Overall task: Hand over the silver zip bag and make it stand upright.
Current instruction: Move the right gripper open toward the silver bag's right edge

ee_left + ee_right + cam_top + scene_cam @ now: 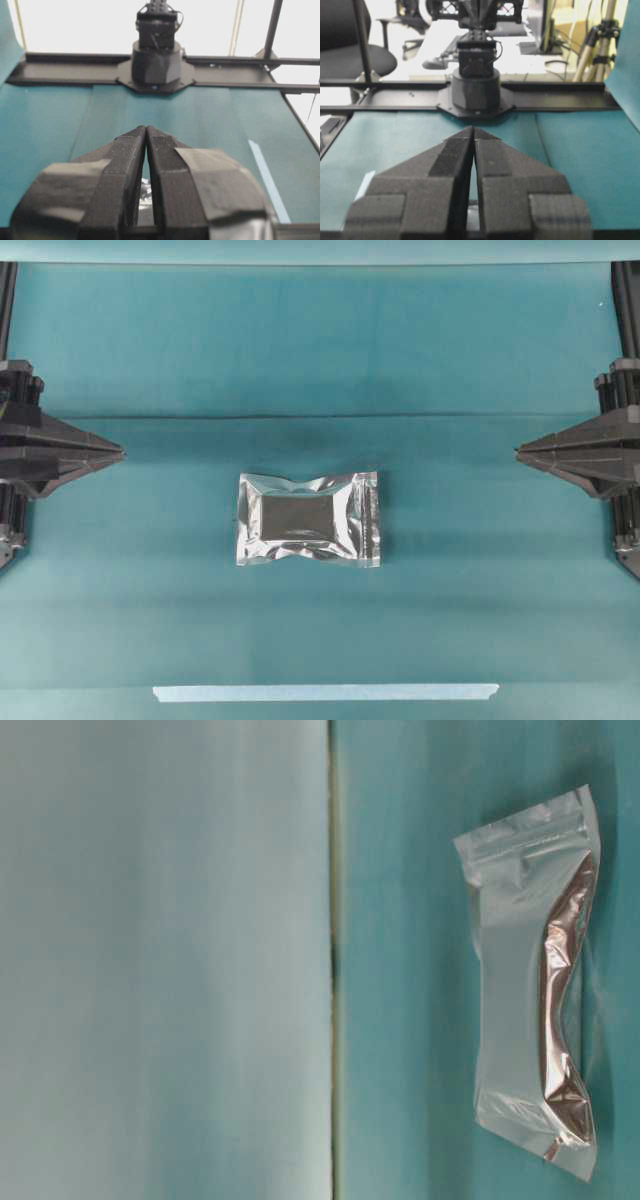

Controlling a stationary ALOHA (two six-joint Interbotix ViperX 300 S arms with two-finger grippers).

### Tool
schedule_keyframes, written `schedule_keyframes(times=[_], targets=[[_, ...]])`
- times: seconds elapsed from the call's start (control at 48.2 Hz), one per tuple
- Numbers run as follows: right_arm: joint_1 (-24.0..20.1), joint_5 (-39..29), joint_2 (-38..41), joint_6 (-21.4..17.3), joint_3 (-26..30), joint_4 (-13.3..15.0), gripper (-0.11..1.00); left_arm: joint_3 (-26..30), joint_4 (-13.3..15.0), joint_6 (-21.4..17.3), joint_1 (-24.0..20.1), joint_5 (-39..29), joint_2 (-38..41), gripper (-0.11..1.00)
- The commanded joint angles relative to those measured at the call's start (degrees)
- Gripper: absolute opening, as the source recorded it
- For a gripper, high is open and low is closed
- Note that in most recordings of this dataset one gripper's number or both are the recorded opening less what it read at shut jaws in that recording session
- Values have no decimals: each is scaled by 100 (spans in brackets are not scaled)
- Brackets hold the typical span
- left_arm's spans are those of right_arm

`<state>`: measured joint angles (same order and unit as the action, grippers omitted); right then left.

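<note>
The silver zip bag [308,519] is lying flat near the middle of the teal-covered desk [320,350], its dark grey centre panel facing up and its long edges running left to right in the overhead view. In the table-level view the silver zip bag [535,985] is showing its crinkled foil side and sealed edges. The left end effector [120,452] is hanging at the left edge of the desk, well apart from the bag, its fingers pressed together at the tips and gripping nothing; the left wrist view is showing those fingers [125,165] meeting with only a thin slit between them. The right end effector [519,451] is sitting at the opposite edge, likewise closed and empty, its fingers [492,160] touching at the tips. A pale tape strip [325,692] is lying along the desk's near edge, below the bag and apart from it.
</note>
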<state>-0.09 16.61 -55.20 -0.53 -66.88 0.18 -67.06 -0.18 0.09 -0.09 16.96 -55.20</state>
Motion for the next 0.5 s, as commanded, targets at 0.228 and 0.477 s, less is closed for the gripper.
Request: schedule_keyframes(times=[0.228,0.477], targets=[[97,-747,536,-589,439,-703,0,325,-35,26,26,-123,536,-1],[334,-1046,1274,-2575,861,-2048,0,624,-35,-53,70,-492,958,-1]])
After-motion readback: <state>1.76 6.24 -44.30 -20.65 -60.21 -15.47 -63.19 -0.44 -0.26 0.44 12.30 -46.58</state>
